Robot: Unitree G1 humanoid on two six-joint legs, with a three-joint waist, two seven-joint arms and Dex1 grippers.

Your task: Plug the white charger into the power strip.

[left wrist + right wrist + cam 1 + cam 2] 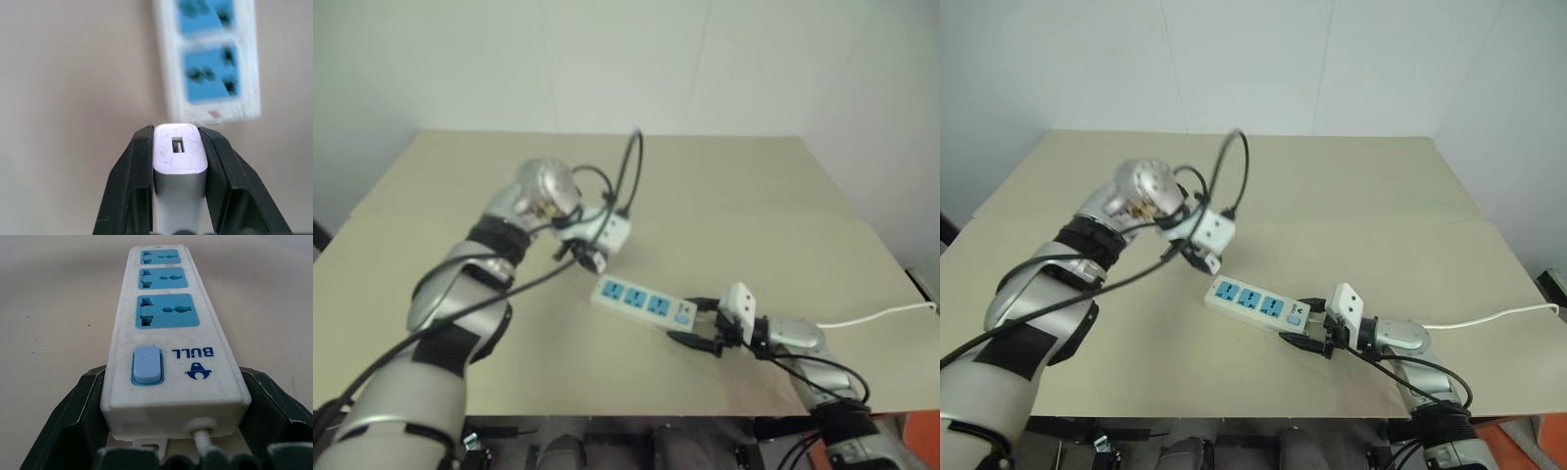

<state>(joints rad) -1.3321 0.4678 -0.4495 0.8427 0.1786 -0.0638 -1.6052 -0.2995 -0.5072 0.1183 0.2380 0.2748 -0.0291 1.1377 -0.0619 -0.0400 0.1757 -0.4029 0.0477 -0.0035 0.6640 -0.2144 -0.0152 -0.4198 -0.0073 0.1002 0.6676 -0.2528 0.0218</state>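
Charger held above the strip, strip braced at its switch end.

The left gripper (177,147) clenches the white charger (177,152) in the air, at about ten o'clock from the power strip (642,304) lying on the table (754,186). At four o'clock, the right gripper (690,321) grasps the strip's switch end, its cord (881,315) trailing right.

Both arms' jaws clamped tight
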